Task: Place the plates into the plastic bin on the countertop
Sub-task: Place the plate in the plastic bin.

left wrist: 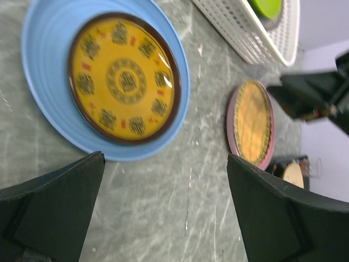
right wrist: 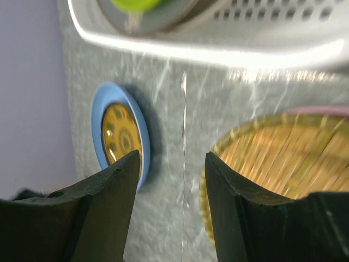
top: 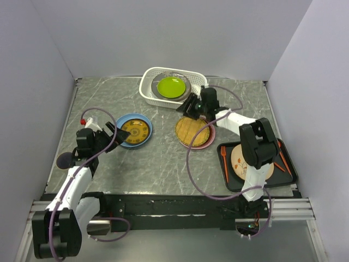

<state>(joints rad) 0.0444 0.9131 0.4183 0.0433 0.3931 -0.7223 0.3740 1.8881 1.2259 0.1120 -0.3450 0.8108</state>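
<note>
- Top external view: the right gripper (top: 186, 108) hangs between the bin (top: 148, 94) and the straw plate (top: 191, 131). The bin is on its far side, by the far edge of the counter (top: 158, 164), and the straw plate is just on its near side, toward the counter's middle.
- Its jaws stand partly apart with nothing between them. In the right wrist view only bare counter shows in the gap, and the straw plate's rim lies under the finger on the right of that view.
- The straw plate rests on a pink plate (top: 207, 143). Being round, it has no long axis, so the rim facing the gripper looks like the edge to take.
- The bin's long side runs along the far edge. It holds a green plate (top: 171, 85) on a grey plate (top: 187, 86).
- The left gripper (top: 114, 131) is spread wide and empty, just left of the blue plate (top: 124, 143). That plate carries a yellow plate (top: 134, 130) and lies left of the counter's middle.
- The right arm is plainly nearer both the straw plate and the bin. The left arm is nearer the blue plate, which is well apart from the bin.
- A cream plate (top: 238, 159) sits on the tray (top: 289, 174) at the near right corner, partly hidden by the right arm.
</note>
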